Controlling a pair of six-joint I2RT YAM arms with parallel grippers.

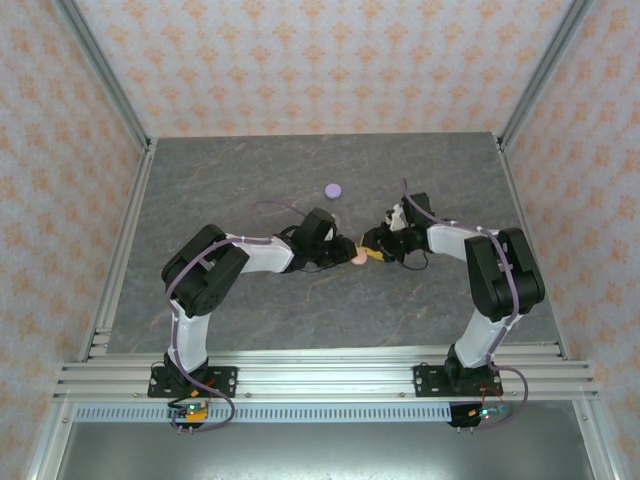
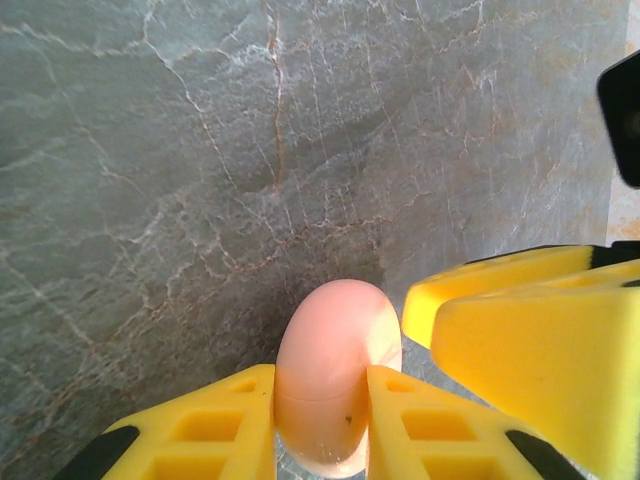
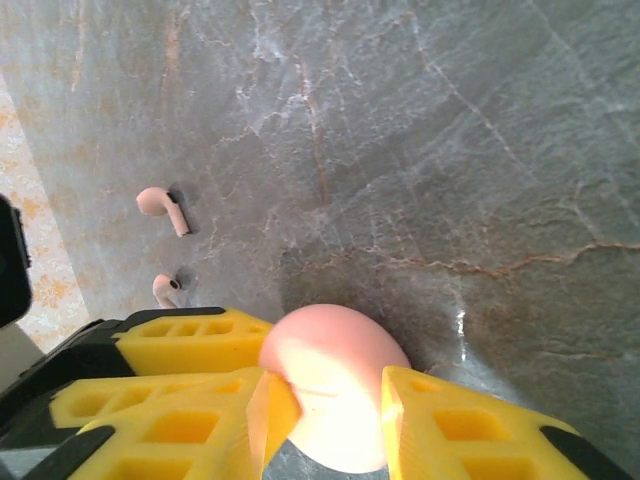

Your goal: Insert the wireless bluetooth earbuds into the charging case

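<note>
At the middle of the grey marbled tabletop (image 1: 250,320) the two arms meet at a pale pink, smooth egg-shaped charging case (image 1: 358,257). The left gripper (image 1: 345,254) is clamped on it, its yellow fingers (image 2: 215,430) pressed against both flanks. In the left wrist view the case (image 2: 338,330) has its long axis running up the picture and its rounded end pointing away from the camera. A thin seam crosses it low down between the pads. The right gripper (image 1: 373,252) is closing on the same case (image 3: 330,345) from the opposite side, jaws narrowed around it. Two pale pink earbuds (image 3: 163,208) lie on the stone to the left, well apart from the case. The upper one points its stem down-right; the lower one (image 3: 165,290) lies just beside a yellow finger. A lilac round case (image 1: 333,189) lies farther back.
</note>
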